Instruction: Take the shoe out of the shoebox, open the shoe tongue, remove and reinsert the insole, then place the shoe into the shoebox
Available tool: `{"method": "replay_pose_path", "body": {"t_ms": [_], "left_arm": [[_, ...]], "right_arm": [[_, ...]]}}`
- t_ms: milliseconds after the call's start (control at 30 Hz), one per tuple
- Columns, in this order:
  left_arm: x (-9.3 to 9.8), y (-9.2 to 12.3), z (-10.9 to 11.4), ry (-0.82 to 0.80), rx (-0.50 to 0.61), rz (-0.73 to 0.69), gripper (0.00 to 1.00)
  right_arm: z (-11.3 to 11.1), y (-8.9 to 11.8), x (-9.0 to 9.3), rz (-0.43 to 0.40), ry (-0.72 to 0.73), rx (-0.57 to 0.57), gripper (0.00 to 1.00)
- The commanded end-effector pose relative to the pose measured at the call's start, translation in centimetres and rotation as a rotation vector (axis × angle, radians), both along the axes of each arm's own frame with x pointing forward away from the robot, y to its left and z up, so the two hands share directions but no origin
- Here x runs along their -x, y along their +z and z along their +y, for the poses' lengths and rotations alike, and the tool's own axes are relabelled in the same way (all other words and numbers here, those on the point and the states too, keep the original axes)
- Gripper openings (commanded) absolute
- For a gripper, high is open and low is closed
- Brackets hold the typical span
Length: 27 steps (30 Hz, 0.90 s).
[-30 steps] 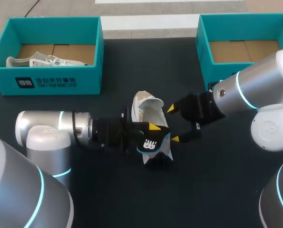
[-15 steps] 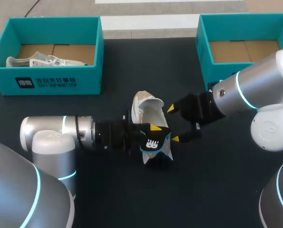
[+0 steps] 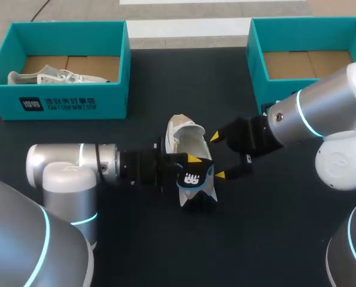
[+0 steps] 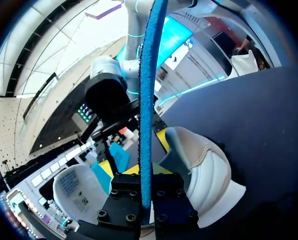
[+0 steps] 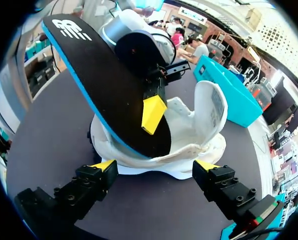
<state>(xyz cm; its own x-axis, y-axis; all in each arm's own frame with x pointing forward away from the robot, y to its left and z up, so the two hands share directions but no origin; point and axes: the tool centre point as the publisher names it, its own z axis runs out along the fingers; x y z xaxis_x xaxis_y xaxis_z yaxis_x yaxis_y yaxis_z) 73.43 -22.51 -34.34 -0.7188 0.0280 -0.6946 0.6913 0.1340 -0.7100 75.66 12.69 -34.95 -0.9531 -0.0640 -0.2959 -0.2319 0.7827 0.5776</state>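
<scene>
Pinches the insole [image 3: 194, 179] edgewise in the left tool [image 4: 144, 172], just below the centre of the frame, with its lower end apparently inside the white shoe [image 3: 183, 136] lying mid-frame on the desk [image 3: 148, 89]. Holds the right tool [image 3: 218, 155] spread wide, just right of the shoe.

Two boxes standing on table [image 3: 285, 251]: left box [image 3: 58, 104], right box [image 3: 256, 66]. Two shoes showing: boxed shoe [image 3: 46, 76], table shoe [image 3: 180, 130]. One insole [image 3: 194, 179] showing. Two grippers hanging over table: left gripper [image 4: 144, 172], right gripper [image 3: 218, 155], each carrying two yellow-tipped fingers.
</scene>
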Motion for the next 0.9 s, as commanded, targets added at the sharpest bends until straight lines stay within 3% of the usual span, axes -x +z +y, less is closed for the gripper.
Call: {"method": "replay_pose_path", "body": {"t_ms": [33,233,300,367,900], "left_arm": [[-0.6,-0.8,-0.7,-0.001,-0.013,0.001,0.00],[-0.9,-1.2,-0.7,0.019,-0.026,0.005,0.00],[-0.7,-0.8,-0.6,0.022,-0.028,0.004,0.42],[-0.6,-0.4,-0.6,0.023,-0.026,0.001,0.47],[-0.1,1.7,-0.4,0.027,-0.007,-0.007,0.38]], "right_arm": [[0.2,-0.1,0.1,-0.002,-0.004,0.003,1.00],[0.2,-0.1,0.1,-0.002,-0.004,0.003,1.00],[0.2,-0.1,0.1,-0.002,-0.004,0.003,1.00],[0.2,-0.1,0.1,-0.002,-0.004,0.003,1.00],[0.2,-0.1,0.1,-0.002,-0.004,0.003,1.00]]}}
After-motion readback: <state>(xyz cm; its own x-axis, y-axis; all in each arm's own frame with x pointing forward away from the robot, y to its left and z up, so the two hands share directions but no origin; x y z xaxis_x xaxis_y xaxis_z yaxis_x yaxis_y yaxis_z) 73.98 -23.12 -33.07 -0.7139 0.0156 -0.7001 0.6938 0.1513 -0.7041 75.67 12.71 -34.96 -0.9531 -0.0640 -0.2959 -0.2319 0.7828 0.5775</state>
